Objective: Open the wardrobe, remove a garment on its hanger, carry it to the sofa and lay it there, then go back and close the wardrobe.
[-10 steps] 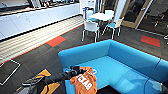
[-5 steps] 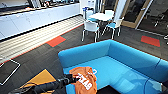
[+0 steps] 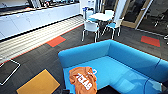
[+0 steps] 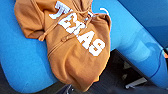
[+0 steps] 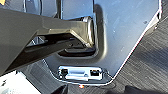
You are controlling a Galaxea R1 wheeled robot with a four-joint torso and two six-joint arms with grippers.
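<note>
The garment (image 3: 83, 81), an orange hoodie with white "TEXAS" letters, lies crumpled on the front of the blue sofa's seat (image 3: 117, 70). Its lower part hangs over the seat's front edge. The hanger's white hook (image 3: 94, 71) pokes out at the hoodie's far side. In the left wrist view the garment (image 4: 75, 42) shows large on the sofa (image 4: 22, 62), with the hanger hook (image 4: 106, 11) curling out beside the neck. A dark piece of my left gripper (image 4: 68, 89) shows just below the hoodie's hanging hem, apart from it.
A white table (image 3: 101, 17) with white-and-blue chairs (image 3: 90, 27) stands behind the sofa. A long white counter (image 3: 37, 17) runs along the left. A yellow floor patch (image 3: 37, 83) lies left of the sofa. Glass doors (image 3: 136, 12) are at the back right.
My left arm, which reached to the hoodie in the earlier head frames, has drawn back out of that view. The hoodie now rests alone on the seat.
</note>
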